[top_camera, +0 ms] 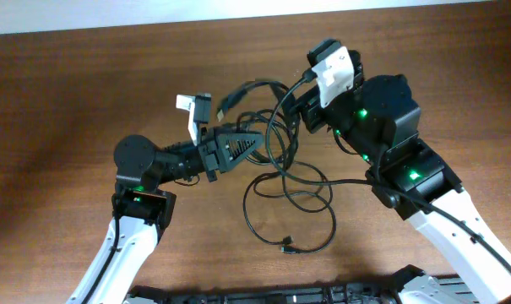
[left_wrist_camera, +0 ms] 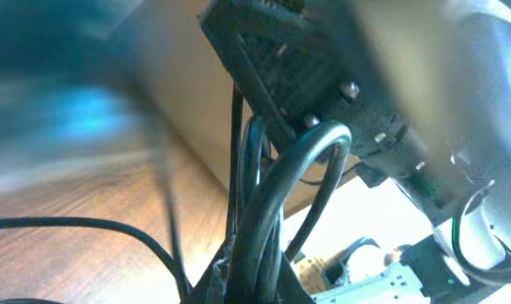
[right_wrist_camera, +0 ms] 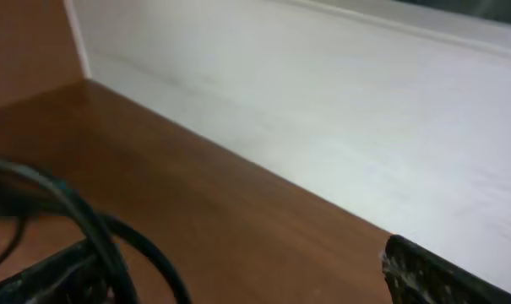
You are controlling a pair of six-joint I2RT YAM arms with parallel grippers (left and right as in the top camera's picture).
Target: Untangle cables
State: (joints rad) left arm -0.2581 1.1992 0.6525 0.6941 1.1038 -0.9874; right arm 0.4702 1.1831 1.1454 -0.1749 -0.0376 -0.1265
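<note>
Left gripper (top_camera: 253,141) clenches the cables (top_camera: 282,173): thin black cords in tangled loops spreading right of it on the table (top_camera: 69,84), one plug (top_camera: 286,247) lying below. Farther right of it, right gripper (top_camera: 306,108) stands released, jaws wide

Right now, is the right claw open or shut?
Open: the right claw shows its fingers far apart in the wrist view's lower corners.

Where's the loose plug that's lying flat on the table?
Overhead view: the plug lies on the table at the near end of the lowest loop of the cables, between the left arm and right arm.
</note>
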